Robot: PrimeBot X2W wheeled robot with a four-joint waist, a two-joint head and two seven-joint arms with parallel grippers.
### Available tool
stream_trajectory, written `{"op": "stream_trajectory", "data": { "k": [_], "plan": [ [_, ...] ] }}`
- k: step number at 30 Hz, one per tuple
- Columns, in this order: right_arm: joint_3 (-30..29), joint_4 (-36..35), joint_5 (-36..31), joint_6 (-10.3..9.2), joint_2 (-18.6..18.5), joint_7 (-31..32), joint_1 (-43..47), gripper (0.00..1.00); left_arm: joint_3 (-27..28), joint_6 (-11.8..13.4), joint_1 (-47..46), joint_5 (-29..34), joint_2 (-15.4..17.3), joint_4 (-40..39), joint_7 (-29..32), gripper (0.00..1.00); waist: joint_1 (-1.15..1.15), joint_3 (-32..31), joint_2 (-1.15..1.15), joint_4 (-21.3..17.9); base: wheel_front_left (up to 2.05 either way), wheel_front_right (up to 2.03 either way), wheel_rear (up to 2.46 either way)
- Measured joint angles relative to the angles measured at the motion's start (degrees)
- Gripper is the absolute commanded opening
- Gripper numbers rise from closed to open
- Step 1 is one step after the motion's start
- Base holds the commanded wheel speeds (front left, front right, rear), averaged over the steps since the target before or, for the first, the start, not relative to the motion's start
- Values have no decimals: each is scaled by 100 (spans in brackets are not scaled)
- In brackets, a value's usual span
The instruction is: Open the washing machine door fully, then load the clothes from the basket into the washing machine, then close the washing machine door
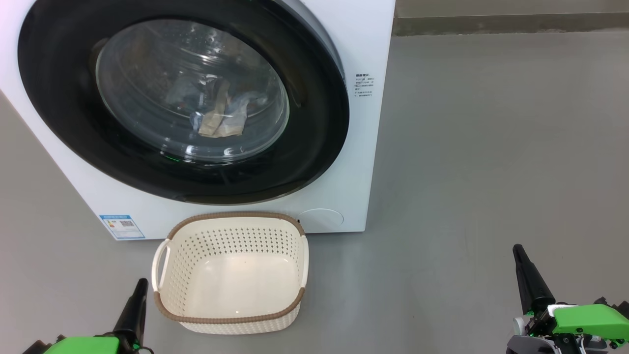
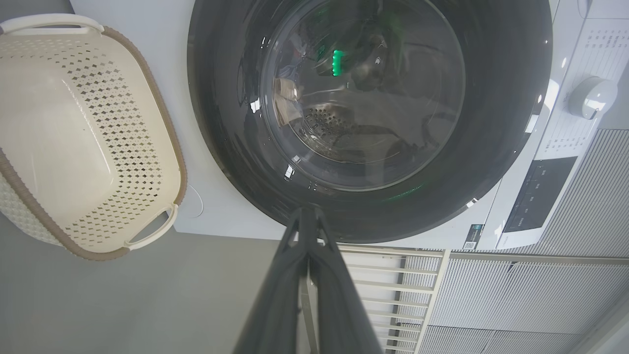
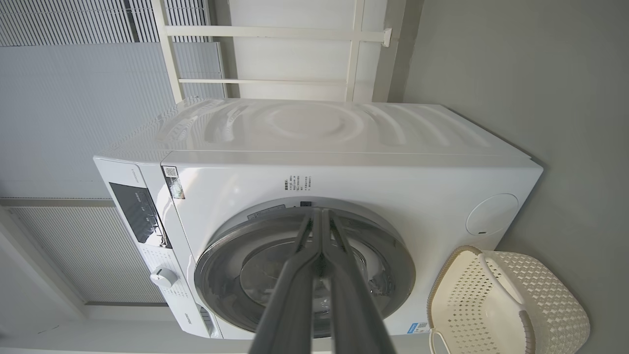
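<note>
The washing machine (image 1: 361,147) stands ahead, white and boxy. Its door (image 1: 314,162) with the black rim stands slightly ajar. Through the glass window (image 1: 191,93) I see clothes (image 1: 221,118) lying in the drum. The cream basket (image 1: 231,273) sits on the floor right before the machine, with nothing inside. My left gripper (image 1: 142,284) is shut, low at the basket's left side. My right gripper (image 1: 518,250) is shut, far off to the basket's right. In the wrist views both pairs of fingers (image 2: 307,216) (image 3: 319,216) are pressed together, pointing at the door (image 2: 491,147) (image 3: 393,255).
Grey floor (image 1: 491,147) spreads wide to the machine's right. A wall base (image 1: 511,22) runs along the back. The control panel and dial (image 2: 592,96) sit above the door, and a pale railing (image 2: 393,290) stands beside the machine.
</note>
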Motion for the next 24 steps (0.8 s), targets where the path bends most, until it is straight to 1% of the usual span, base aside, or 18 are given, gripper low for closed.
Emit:
{"op": "stream_trajectory", "data": {
  "k": [24],
  "plan": [
    [-1,-1,1,0,0,0,0,0,1,0,-2,0,0,-1,0,0,0,0,0,0,0,0,0]
  ]
}}
